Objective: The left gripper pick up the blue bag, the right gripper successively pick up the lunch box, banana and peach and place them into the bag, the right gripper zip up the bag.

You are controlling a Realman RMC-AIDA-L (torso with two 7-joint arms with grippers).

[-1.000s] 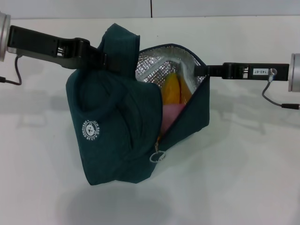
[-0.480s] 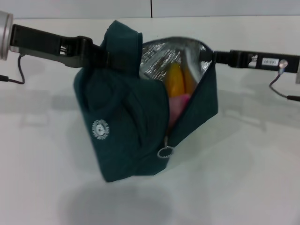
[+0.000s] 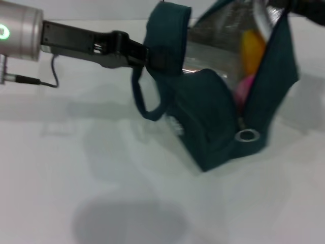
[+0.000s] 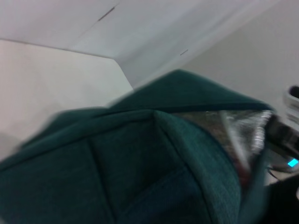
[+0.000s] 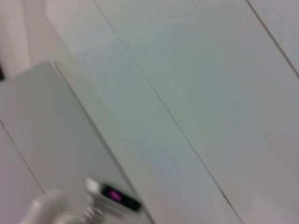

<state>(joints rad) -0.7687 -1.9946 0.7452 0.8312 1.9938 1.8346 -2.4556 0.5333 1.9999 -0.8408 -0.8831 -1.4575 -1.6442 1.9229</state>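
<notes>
The blue bag [image 3: 213, 122] hangs tilted above the white table, mouth open and foil lining showing. My left gripper [image 3: 152, 55] is shut on its upper fabric beside a handle, and one loop handle [image 3: 144, 101] dangles below. Inside the opening I see the yellow banana [image 3: 252, 51] and under it the pink peach [image 3: 245, 87]. I cannot make out the lunch box. The ring zip-pull [image 3: 247, 135] hangs at the low end of the open zip. My right gripper [image 3: 304, 7] is at the bag's raised far rim, cut off by the picture's edge. Teal fabric of the blue bag [image 4: 140, 163] fills the lower half of the left wrist view.
The white table [image 3: 76, 168] lies under the bag, with a shadow near the front. The left wrist view shows the right arm's cyan light [image 4: 293, 162] beyond the bag. The right wrist view holds only pale panels and a small device with a pink light [image 5: 117, 197].
Both arms have carried the bag to the right and higher. It now tilts more, its far rim is pulled up to the top right, and a loop handle has dropped free.
</notes>
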